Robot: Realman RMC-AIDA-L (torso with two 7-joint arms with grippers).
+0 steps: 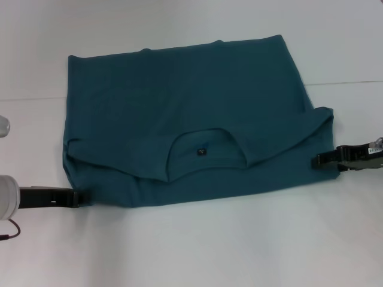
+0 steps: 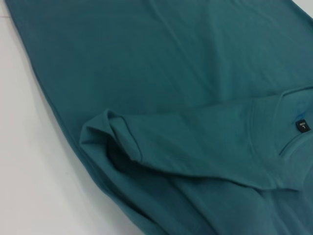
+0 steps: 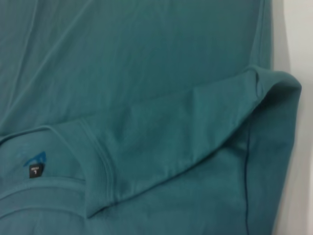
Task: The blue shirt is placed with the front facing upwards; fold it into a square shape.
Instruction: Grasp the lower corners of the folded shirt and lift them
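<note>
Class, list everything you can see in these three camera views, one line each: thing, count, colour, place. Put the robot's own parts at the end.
blue shirt: one, teal-blue, lying partly folded in the middle of the table, plain side up, neck end toward the robot.
neck label: one, small and dark, inside the round ribbed neckline on the shirt's near part.
table: one, white, under the shirt and all round it.
left gripper: one, black, low at the shirt's near left corner.
right gripper: one, black, at the shirt's right edge, beside the turned-over shoulder fold.
</note>
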